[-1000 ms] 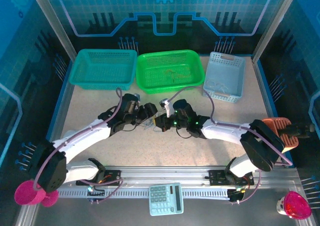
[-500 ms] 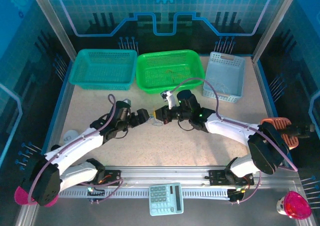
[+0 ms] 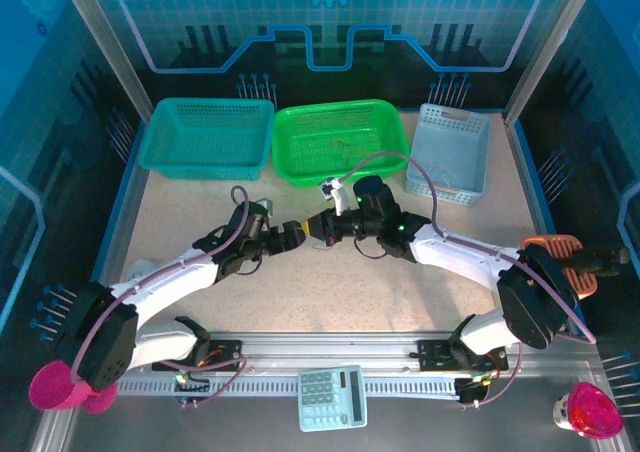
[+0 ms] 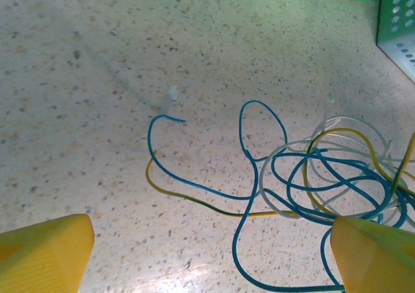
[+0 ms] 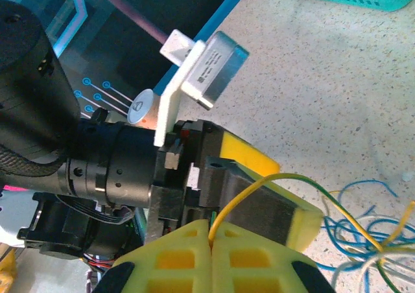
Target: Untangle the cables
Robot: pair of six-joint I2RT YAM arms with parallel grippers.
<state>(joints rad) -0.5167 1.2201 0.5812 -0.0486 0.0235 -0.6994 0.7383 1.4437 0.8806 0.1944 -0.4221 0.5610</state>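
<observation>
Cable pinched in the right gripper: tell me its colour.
Yellow. The cable shows best in the right wrist view.

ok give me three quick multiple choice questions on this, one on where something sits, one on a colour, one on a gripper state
1. Where does the green basket stand?
A. between the teal basket and the light blue basket
B. at the left end of the row
C. at the right end of the row

2. What colour is the cable in the right gripper?
A. blue
B. white
C. yellow

3. How is the left gripper?
A. shut on a cable
B. open above the tangle
C. shut on nothing

Answers: 1 A, the top view shows it mid-row. 2 C, the right wrist view shows a yellow strand pinched between shut fingers. 3 B, its fingers stand wide apart with the tangle below them.
</observation>
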